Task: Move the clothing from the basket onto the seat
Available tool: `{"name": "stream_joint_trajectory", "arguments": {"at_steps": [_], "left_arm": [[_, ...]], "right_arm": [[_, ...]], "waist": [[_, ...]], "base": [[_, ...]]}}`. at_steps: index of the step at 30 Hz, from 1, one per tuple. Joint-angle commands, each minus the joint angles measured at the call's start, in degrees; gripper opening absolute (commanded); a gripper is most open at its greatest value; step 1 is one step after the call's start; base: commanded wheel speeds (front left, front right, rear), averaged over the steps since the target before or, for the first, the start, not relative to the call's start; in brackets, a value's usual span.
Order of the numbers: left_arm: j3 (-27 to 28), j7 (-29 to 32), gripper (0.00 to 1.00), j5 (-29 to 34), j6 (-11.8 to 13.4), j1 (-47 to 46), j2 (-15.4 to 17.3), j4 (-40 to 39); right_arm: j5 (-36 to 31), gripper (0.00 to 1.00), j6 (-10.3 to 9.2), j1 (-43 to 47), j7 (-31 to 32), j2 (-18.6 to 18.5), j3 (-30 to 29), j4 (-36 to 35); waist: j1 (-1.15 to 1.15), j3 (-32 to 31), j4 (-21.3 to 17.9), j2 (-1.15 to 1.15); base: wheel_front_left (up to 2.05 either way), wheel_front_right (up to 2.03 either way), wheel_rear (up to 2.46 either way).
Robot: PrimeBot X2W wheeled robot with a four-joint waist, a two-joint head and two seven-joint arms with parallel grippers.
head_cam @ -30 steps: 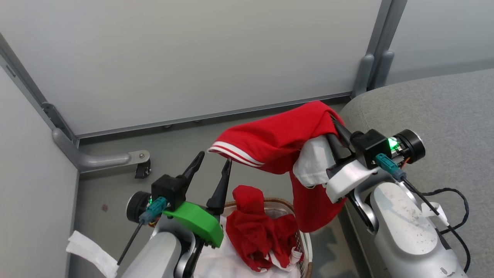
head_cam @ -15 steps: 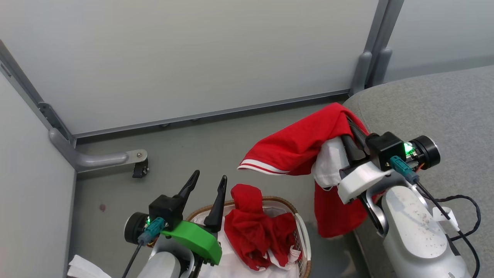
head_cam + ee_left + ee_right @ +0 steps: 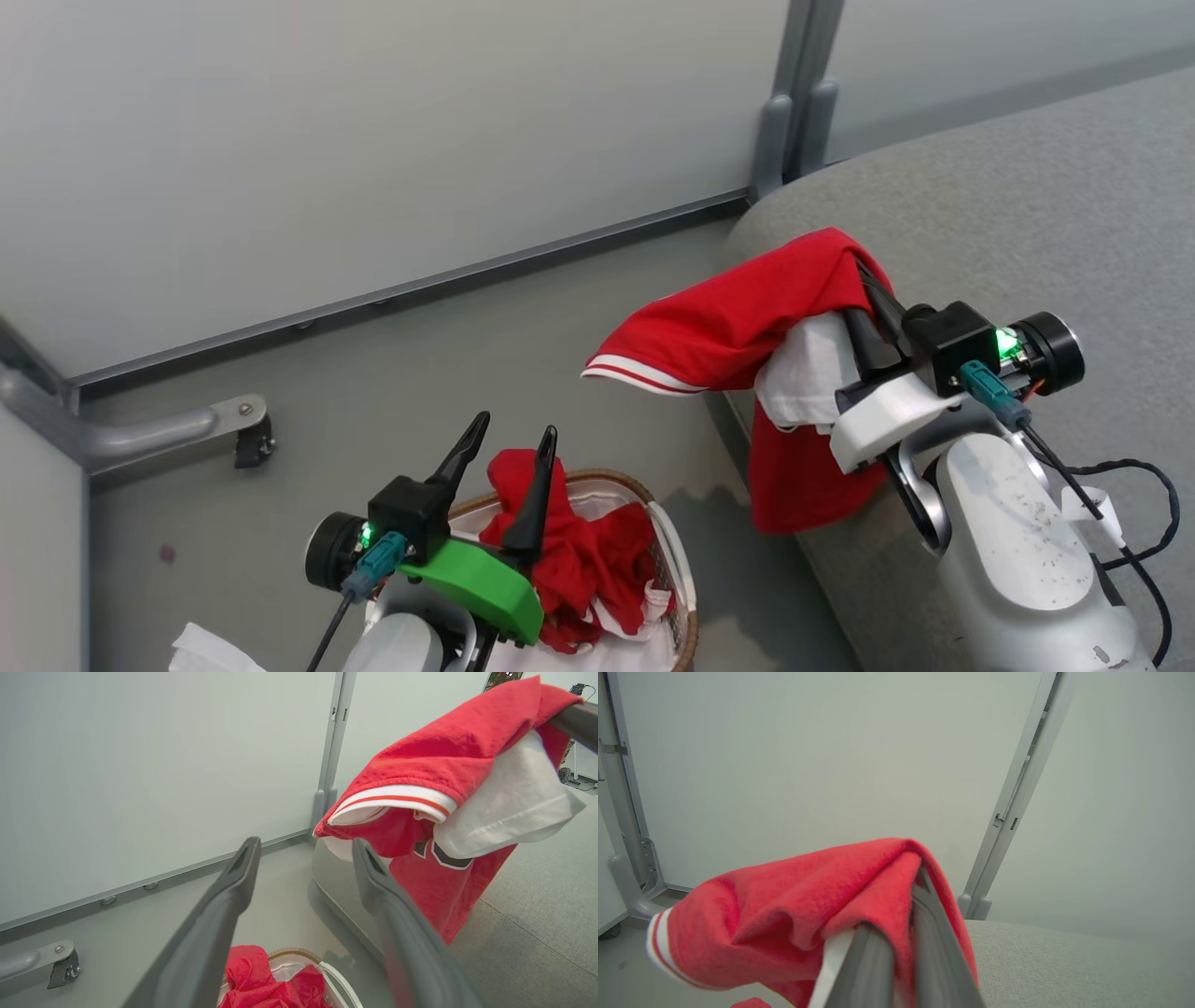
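A red garment (image 3: 747, 322) with a white-striped cuff and white inner part hangs from my right gripper (image 3: 864, 280), which is shut on it over the rounded left edge of the grey seat (image 3: 1027, 196). The left wrist view shows that garment (image 3: 444, 779) up at the right, and in the right wrist view the garment (image 3: 808, 914) drapes over the shut right gripper (image 3: 917, 882). A second red garment (image 3: 588, 560) lies bunched in the basket (image 3: 674, 569) at the bottom. My left gripper (image 3: 513, 439) stands open and empty just above the basket (image 3: 327, 970).
Pale partition panels (image 3: 373, 140) with grey posts (image 3: 794, 112) close off the back. A grey foot with a caster (image 3: 252, 439) juts onto the floor at the left. Grey floor (image 3: 523, 345) lies between basket and seat. A black cable (image 3: 1139, 504) runs along my right forearm.
The head camera has swung right, bringing more of the seat into view. My right gripper has carried the red garment a little further over the seat's edge. The left gripper stays open.
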Motion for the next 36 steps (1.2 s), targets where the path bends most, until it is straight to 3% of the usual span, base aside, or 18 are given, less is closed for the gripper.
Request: {"name": "stream_joint_trajectory", "arguments": {"at_steps": [1, 10, 20, 28, 36], "left_arm": [[0.0, 0.0, 1.00, 0.3, -0.2, -0.3, 0.1, -0.2], [-1.8, 0.0, 1.00, 1.0, -0.2, -2.6, 0.1, -0.6], [-2.7, 0.0, 1.00, 3.5, -0.2, -7.1, 1.2, -0.9], [-3.6, 0.0, 1.00, 5.2, -0.2, -12.2, 2.5, -3.4], [-4.6, 0.0, 1.00, 6.9, -0.2, -16.0, 3.6, -4.5]], "right_arm": [[-0.6, 0.00, -0.08, -0.7, -0.1, -0.2, -0.7, -0.4], [-2.0, 0.00, -0.08, -2.0, -0.1, -0.1, -4.0, -1.1], [-3.9, 0.00, -0.08, -8.3, -0.1, -0.7, -10.3, -2.2], [-5.7, 0.00, -0.08, -23.0, -0.1, -8.1, -15.5, -1.3], [-7.4, 0.00, -0.08, -33.4, -0.1, -15.5, -20.5, 4.2]], "waist": [[0.00, 1.9, -5.1, 0.00], [0.00, 6.2, -10.2, 0.00], [0.00, 14.0, -6.2, 0.00], [0.00, 24.0, -1.2, 0.00], [0.00, 33.9, 0.8, 0.00]], "base": [[0.00, 0.00, 0.00], [0.00, 0.00, 0.00], [0.00, 0.00, 0.00], [0.00, 0.00, 0.00], [0.00, 0.00, 0.00]]}}
